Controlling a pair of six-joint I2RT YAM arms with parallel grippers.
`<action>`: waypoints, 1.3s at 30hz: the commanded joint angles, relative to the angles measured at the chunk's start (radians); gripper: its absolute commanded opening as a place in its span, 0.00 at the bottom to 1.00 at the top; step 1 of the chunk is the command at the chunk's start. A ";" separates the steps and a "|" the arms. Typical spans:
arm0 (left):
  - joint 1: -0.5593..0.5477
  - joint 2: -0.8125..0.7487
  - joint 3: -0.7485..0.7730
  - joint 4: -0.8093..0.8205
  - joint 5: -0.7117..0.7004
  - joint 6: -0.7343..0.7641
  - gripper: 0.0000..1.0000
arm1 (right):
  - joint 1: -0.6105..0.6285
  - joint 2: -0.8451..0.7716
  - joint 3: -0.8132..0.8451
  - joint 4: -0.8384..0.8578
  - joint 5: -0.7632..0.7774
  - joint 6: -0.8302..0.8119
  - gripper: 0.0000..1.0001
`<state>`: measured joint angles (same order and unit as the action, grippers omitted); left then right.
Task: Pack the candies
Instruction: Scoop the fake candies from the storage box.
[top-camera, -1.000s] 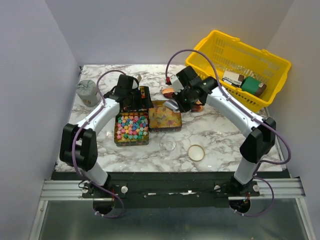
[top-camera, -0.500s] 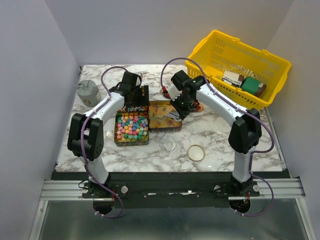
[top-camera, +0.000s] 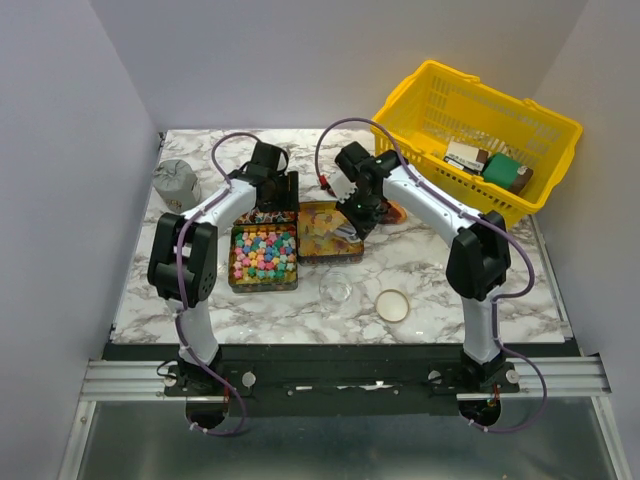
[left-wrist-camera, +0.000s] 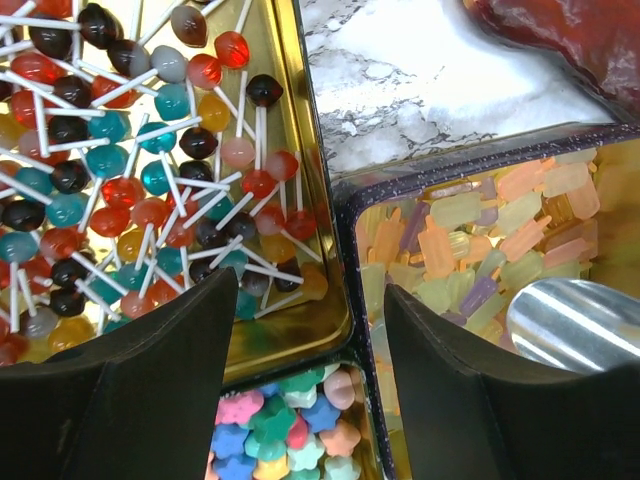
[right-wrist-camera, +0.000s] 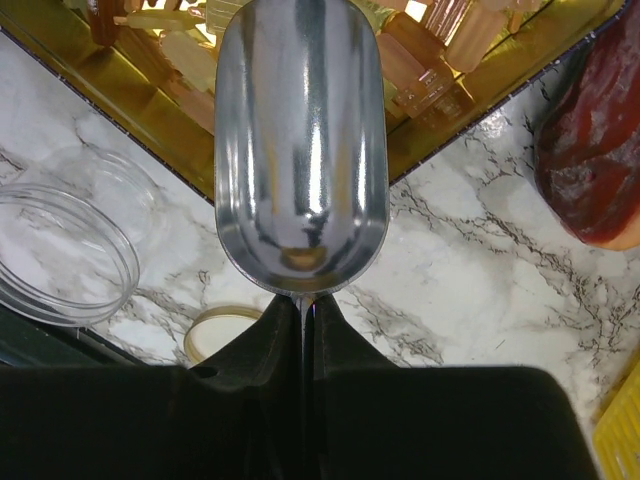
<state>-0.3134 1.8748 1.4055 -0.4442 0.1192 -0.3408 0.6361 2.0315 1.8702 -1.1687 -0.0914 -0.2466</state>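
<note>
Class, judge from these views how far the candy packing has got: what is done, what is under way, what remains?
Done: little; the clear glass jar looks empty, its round lid lying beside it. In hand: the right gripper holds an empty silver metal scoop over the translucent yellow-orange candies; the left gripper hovers open above the tins. Left: presumably scooping candies into the jar and closing it.

Candies (top-camera: 263, 254) fill three adjoining tins (top-camera: 263, 287) on the table (top-camera: 430, 270), scoop (top-camera: 347, 232) over the right one; jar (top-camera: 324, 290) and lid (top-camera: 392, 305) in front, basket (top-camera: 440, 105) behind right.
</note>
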 joint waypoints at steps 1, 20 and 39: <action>0.002 0.033 0.021 0.022 0.049 0.008 0.70 | 0.016 0.042 0.033 -0.025 -0.018 -0.023 0.01; 0.000 0.076 0.004 0.025 0.123 0.000 0.26 | 0.019 0.167 0.089 0.053 -0.044 -0.031 0.01; -0.004 0.099 -0.004 0.029 0.145 0.003 0.00 | 0.027 0.185 0.040 0.276 -0.047 -0.011 0.01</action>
<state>-0.3096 1.9377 1.4097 -0.4026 0.2264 -0.3592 0.6556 2.1670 1.9144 -0.9508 -0.1314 -0.2626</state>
